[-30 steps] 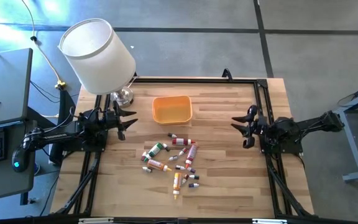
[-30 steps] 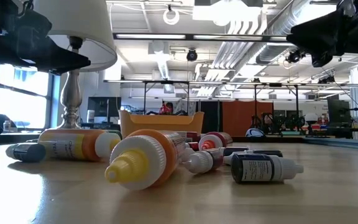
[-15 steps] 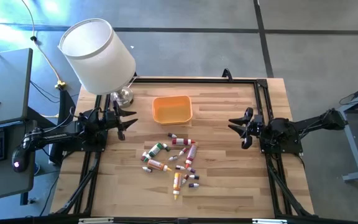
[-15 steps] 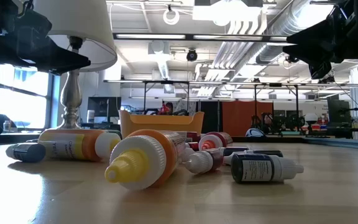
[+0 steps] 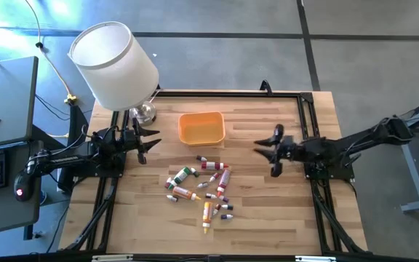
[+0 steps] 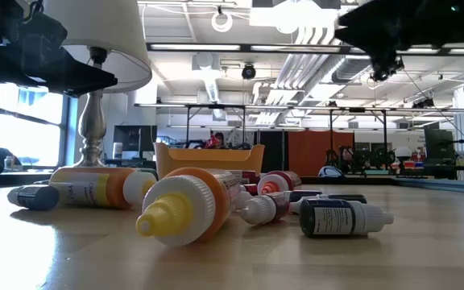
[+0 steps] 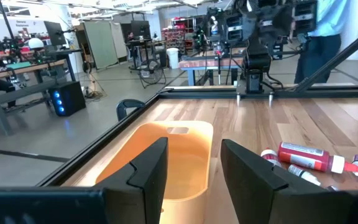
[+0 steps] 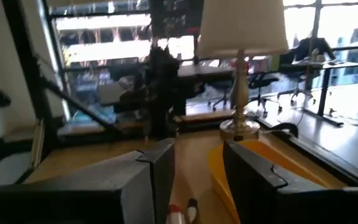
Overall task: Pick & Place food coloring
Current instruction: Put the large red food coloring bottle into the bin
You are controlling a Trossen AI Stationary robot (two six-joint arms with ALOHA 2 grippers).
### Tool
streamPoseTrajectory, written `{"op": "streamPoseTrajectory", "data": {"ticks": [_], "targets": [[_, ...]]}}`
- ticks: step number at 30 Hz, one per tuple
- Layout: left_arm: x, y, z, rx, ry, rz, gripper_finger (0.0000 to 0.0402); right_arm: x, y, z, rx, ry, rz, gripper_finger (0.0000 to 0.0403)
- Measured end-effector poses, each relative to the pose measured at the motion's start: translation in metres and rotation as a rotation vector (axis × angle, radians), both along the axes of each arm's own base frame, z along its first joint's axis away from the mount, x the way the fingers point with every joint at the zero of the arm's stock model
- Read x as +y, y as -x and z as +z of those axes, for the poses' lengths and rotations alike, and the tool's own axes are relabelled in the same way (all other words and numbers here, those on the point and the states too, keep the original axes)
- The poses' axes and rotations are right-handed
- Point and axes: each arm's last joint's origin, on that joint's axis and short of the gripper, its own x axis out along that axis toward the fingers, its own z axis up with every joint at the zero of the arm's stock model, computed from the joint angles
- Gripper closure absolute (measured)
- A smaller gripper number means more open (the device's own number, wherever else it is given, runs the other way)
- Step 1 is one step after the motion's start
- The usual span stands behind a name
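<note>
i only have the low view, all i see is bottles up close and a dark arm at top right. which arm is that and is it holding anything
Observer: That's the right gripper, out over the table to the right of the bottles. Its fingers are apart with nothing between them.
Operator: where's the left one
Observer: The left gripper waits at the table's left edge beside the lamp, fingers apart and empty.
Operator: anything in the tray yet
Observer: No. From above, the tray holds nothing; every bottle lies on the wood in front of it.
</note>
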Motion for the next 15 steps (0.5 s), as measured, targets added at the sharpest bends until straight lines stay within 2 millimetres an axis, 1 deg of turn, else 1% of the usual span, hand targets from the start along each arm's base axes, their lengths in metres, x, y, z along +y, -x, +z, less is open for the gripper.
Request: {"op": "streamPoseTrajectory", "data": {"ticks": [2, 4, 7, 10, 13, 15], "targets": [[0.000, 0.000, 0.000, 0.000, 0.000, 0.000, 0.0257, 0.004, -0.016, 0.004, 0.081, 0.013, 0.026, 0.0274], [0.000, 0.000, 0.000, 0.000, 0.000, 0.000, 0.0257, 0.007, -0.032, 0.003, 0.179, 0.028, 0.029, 0.0274], [0.000, 0.000, 0.000, 0.000, 0.000, 0.000, 0.0257, 0.011, -0.055, -0.007, 0.338, 0.063, -0.007, 0.0274], [0.000, 0.000, 0.000, 0.000, 0.000, 0.000, 0.0257, 0.010, -0.079, -0.016, 0.436, 0.102, -0.023, 0.0274], [0.000, 0.000, 0.000, 0.000, 0.000, 0.000, 0.0257, 0.007, -0.102, -0.028, 0.522, 0.112, 0.056, 0.0274], [0.000, 0.000, 0.000, 0.000, 0.000, 0.000, 0.0257, 0.003, -0.116, -0.033, 0.547, 0.103, 0.110, 0.0274]]}}
